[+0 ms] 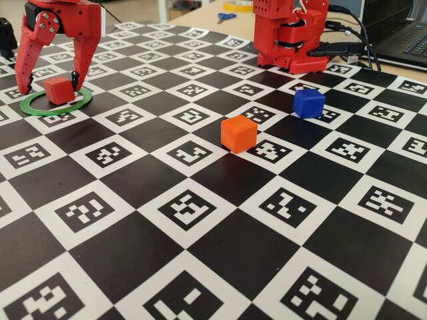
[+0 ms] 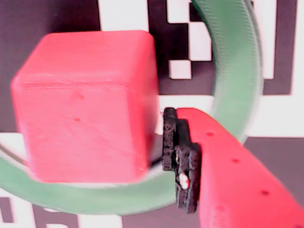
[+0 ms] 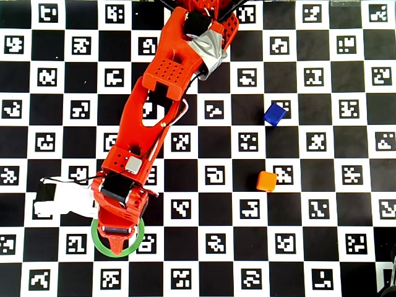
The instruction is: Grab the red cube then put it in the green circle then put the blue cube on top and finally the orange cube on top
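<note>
1. Fixed view first: the checkered marker board covers the table, the arm's red base stands at the far edge, a pair of blue-handled scissors lies on the wood behind it, and a laptop sits at the far right.
2. Nothing stands between the loose cubes: the orange cube rests mid-board, with the blue cube behind it and to its right, the two near each other but apart. The overhead view shows the same pair, blue above orange, both well apart from the ring.
3. Over at the left, the gripper hangs straight down over the green circle, fingers spread, one either side of the red cube.
4. From overhead, the arm itself hides the red cube; only the ring's arc peeks out.
5. Wrist view now: the red cube fills the left, matte, soft-edged, sitting inside the green circle. The black-padded fingertip is just beside its right face; a thin gap shows, so no pinch.
</note>
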Controlling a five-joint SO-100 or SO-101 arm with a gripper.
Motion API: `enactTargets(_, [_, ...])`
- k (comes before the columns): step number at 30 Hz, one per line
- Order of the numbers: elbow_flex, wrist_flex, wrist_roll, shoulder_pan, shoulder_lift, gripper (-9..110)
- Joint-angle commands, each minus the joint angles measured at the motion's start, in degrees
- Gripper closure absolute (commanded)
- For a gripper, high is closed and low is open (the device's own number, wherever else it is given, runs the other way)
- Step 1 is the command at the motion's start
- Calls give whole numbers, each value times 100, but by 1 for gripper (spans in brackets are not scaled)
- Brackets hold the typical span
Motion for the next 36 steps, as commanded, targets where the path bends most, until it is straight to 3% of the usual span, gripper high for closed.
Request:
enactTargets(1, [-264,378,149,79,1151,63])
enactTargets(12, [264,1354,457,-79,2610,64])
enactTargets(25, [3990,712,105,-316,5379,64])
enactTargets(36, [6179,378,-53,-870,7066,64])
